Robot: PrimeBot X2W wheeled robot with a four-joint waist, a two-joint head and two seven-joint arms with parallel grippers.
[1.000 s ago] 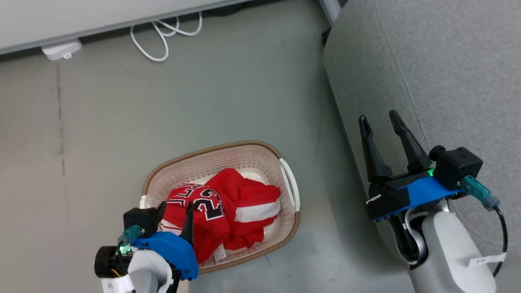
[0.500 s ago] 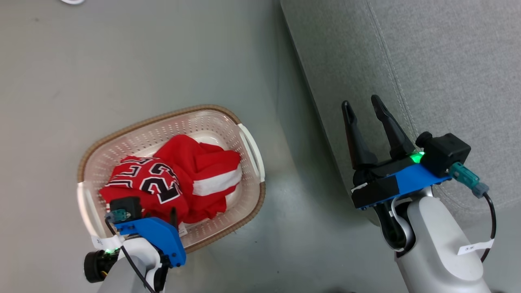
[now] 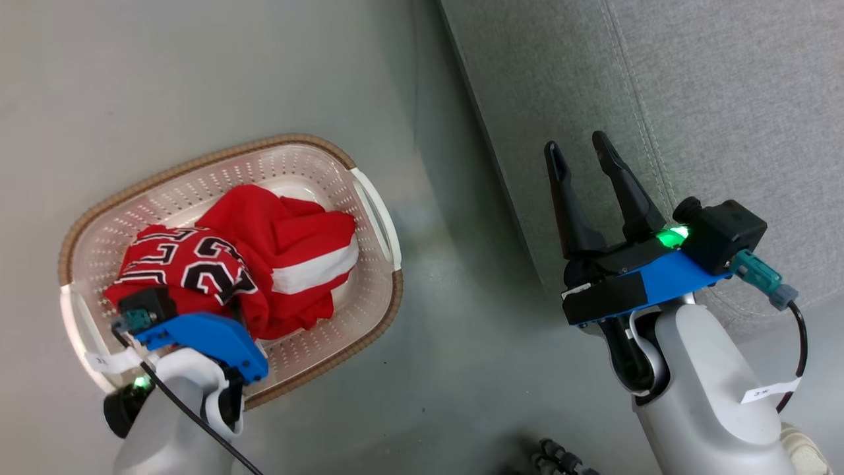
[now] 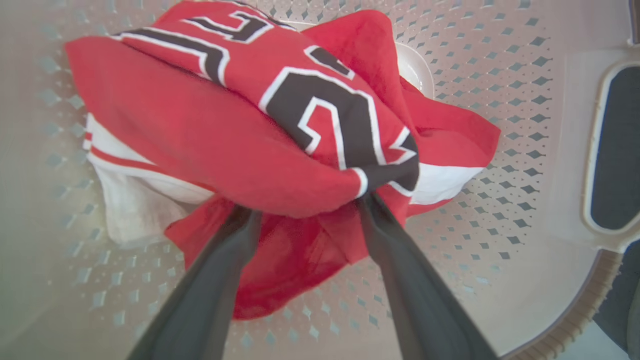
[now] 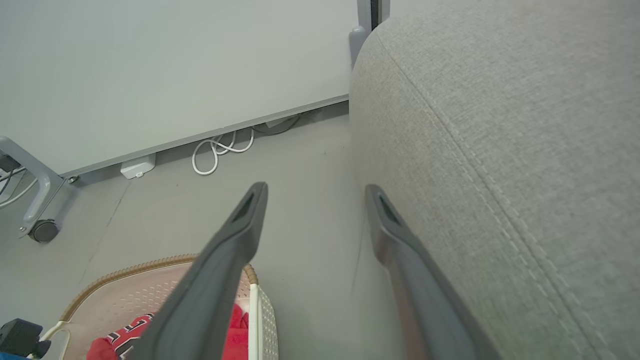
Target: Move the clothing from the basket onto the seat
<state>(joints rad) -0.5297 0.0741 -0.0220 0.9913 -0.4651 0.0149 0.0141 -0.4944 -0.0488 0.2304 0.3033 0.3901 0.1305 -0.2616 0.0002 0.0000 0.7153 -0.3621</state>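
**Reaching left gripper (image 4: 306, 207) meets the clothing (image 3: 283, 231) in the basket (image 3: 290, 168)**

The seat (image 3: 692, 79), grey and woven with a stitched seam, takes up the right and far right of the scene. Left of it lies the grey floor (image 3: 198, 66), and the basket stands there, apart from the seat with a strip of floor between them.

Both garments are heaped inside the basket. The jersey (image 3: 178, 260), with black-and-white numbers, sits on top at the left. The plain red garment with the white band (image 3: 310, 267) lies to its right, toward the white handle (image 3: 376, 211) nearest the seat.

The left forearm (image 3: 165, 409) comes in from the near left and bends down over the basket's near rim, its blue wrist mount above the near wall. In the left wrist view its two dark fingers (image 4: 215, 280) stand spread wide, not clenched. Their tips vanish under a fold of the jersey; whether they press on cloth beneath it is hard to say.

The right forearm (image 3: 699, 396) stands at the near right. The right gripper (image 3: 577, 143) is held in the air at the seat's left edge, fingers pointing toward the far side. Its jaws are released and hold nothing.

A white cable (image 5: 220, 150) lies coiled by the far wall.
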